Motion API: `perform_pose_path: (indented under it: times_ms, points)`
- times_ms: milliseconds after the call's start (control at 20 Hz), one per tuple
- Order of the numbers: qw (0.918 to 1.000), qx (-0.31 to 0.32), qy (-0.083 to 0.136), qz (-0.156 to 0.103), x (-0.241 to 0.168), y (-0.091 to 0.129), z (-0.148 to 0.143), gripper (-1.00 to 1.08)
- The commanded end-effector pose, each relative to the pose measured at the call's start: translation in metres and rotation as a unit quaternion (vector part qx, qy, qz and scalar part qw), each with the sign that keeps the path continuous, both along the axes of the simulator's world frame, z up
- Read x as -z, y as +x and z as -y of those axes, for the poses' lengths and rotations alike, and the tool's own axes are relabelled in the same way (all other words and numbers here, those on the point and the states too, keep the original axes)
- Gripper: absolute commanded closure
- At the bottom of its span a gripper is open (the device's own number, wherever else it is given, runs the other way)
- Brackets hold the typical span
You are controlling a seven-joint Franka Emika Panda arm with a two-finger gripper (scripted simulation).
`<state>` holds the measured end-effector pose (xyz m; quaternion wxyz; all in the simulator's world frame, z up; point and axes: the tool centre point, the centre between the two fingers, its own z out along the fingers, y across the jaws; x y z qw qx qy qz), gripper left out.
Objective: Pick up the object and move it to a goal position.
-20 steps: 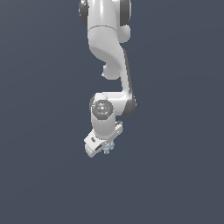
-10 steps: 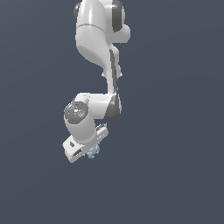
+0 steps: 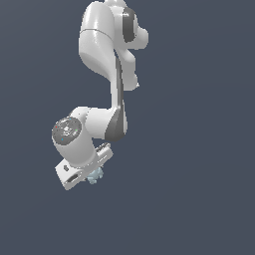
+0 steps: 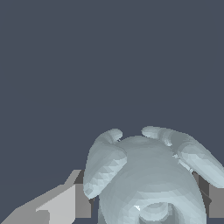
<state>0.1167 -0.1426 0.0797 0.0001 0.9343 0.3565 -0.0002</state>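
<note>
Gripper is closed down on the object, pale blue-grey and knobby. In the exterior view only a small part of it pokes out from under the white hand body, on the exterior view's lower left; the rest is hidden by the hand.

Wrist view: the object fills the near field, a rounded body with several stubby knobs sticking out, one toward each side and one ring-like nub facing the camera. A light grey finger sits just beside it on one side, and a darker pad is visible against its other side. Contact looks real on both sides, but the pad faces are mostly covered by the object, so I can't confirm exactly where they bear. The gap between the fingers is narrow, about the width of the object's body.

Arm hangs down from the top of the exterior view, wrist folded, hand tilted. Plain dark blue-grey background all round; nothing is visibly touching the object besides the fingers.
</note>
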Motion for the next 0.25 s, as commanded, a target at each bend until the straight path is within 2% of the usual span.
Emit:
perform_pose_path:
  times_ms: [0,200]
  points:
    - [1.0,-0.001,0.0,0.0,-0.0013,0.0023,0.0035,1.08]
    - [1.0,-0.001,0.0,0.0,-0.0017,0.0034,0.0052,1.08]
